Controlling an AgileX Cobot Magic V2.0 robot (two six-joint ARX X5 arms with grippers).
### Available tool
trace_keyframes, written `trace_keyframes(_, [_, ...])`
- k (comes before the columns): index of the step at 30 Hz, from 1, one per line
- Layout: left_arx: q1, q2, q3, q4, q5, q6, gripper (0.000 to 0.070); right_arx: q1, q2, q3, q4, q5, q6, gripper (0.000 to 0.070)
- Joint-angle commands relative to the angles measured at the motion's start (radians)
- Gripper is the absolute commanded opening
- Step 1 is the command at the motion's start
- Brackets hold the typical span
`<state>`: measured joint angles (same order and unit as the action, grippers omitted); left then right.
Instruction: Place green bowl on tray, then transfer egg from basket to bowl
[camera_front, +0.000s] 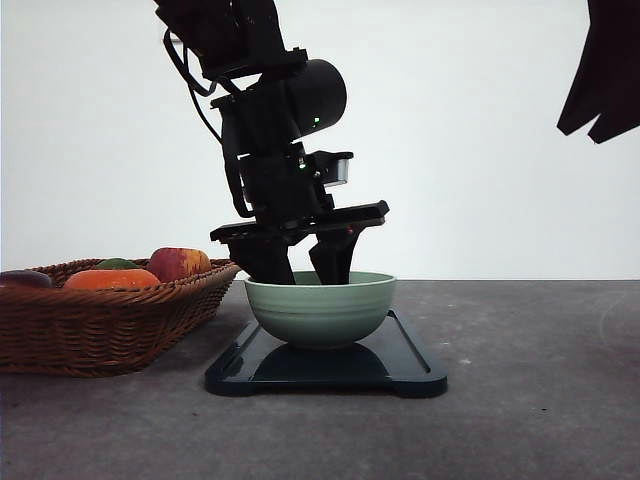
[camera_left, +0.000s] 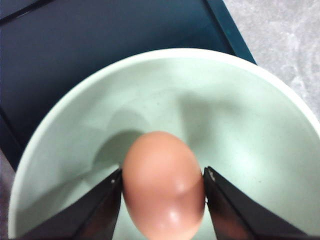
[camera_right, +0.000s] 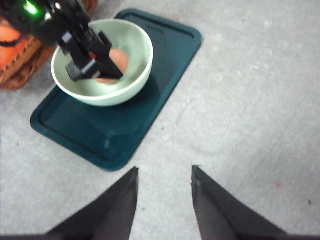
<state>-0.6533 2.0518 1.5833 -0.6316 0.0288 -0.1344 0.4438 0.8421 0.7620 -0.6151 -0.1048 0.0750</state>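
A smooth, glossy, tan-pink egg (camera_left: 164, 186) is held inside the round pale sage-green bowl (camera_front: 320, 309), and in the left wrist view its long axis is seen to run along the fingers, with the narrower end pointed away from the wrist toward the bowl's floor. The egg is clamped at its widest part between the two black fingers (camera_left: 97, 212) of the left gripper (camera_front: 305, 265), one finger pressed against each flank, so that the jaws are closed on the egg with the rounded far end projecting beyond the fingertips. A soft highlight is visible near the egg's nearer end, and its shadow is cast on the bowl's pale inner wall. Whether the egg touches the bowl's bottom cannot be told. In the front view the fingers are dipped below the bowl's thin lighter rim, and faint horizontal ridges are seen on the bowl's outside. The bowl is set on the flat glossy dark blue-black rectangular tray (camera_front: 410, 370) with rounded corners and a low raised rim, toward the tray's far end as seen from the right wrist. The shallow brown woven wicker basket (camera_front: 110, 325) is placed just beside the tray's left edge, with a red apple (camera_front: 178, 263) and an orange fruit (camera_front: 110, 279) in it. The right gripper (camera_right: 163, 202) is held above bare grey tabletop (camera_right: 250, 100), well apart from the tray, its jaws apart and empty.
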Motion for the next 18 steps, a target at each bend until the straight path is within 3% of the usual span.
trace_keyframes(1, [-0.014, -0.013, 0.027, 0.013, 0.002, -0.006, 0.0324, 0.006, 0.006, 0.003, 0.006, 0.000, -0.004, 0.0207])
trace_keyframes(6, [-0.015, -0.076, 0.028, 0.012, 0.002, -0.016, 0.0403, 0.006, 0.005, 0.003, 0.004, 0.000, -0.004, 0.0207])
trace_keyframes(13, [-0.014, -0.228, 0.028, -0.049, 0.001, -0.042, 0.0399, 0.006, 0.006, 0.003, 0.004, 0.000, -0.004, 0.0207])
trace_keyframes(18, [-0.015, -0.332, 0.020, -0.108, 0.001, 0.008, 0.0390, 0.006, 0.006, 0.003, 0.004, 0.001, -0.005, 0.0207])
